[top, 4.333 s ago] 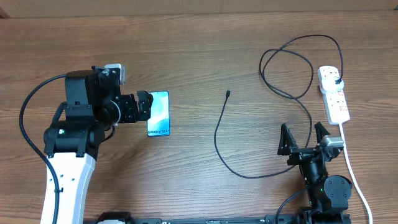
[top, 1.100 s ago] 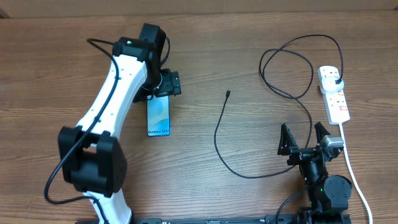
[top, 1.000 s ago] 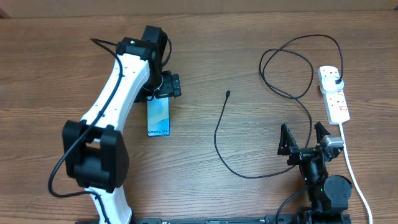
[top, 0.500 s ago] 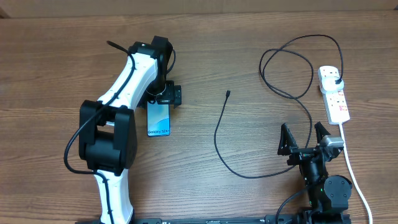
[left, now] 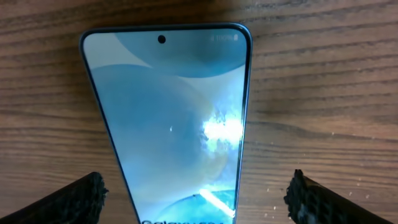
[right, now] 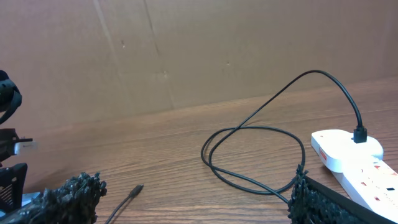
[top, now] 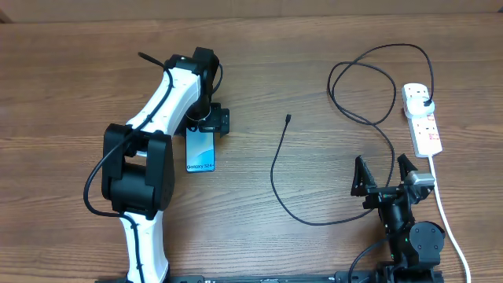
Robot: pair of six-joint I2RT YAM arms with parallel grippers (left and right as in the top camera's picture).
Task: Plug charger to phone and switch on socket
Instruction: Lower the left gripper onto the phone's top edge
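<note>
The phone [top: 200, 149] lies flat on the wooden table, screen up, with the "Galaxy" text at its near end. My left gripper [top: 209, 122] hovers over the phone's far end, open and empty. In the left wrist view the phone [left: 168, 112] fills the frame between the fingers [left: 196, 190], which stand apart from its edges. The charger cable [top: 275, 177] lies loose, its connector tip [top: 288, 119] free on the table right of the phone. Its black plug [top: 425, 101] sits in the white socket strip [top: 423, 126]. My right gripper [top: 385, 177] is open and empty, near the table's front.
The strip's thick white cord [top: 444, 212] runs toward the front right edge. The cable loops [top: 365, 79] lie left of the strip. In the right wrist view the tip [right: 137, 188], loops [right: 255, 155] and strip [right: 348, 152] lie before a cardboard wall [right: 186, 56].
My left arm has swung from the phone's left side round to its far end and lowered over it. The phone, cable and right arm have not moved.
</note>
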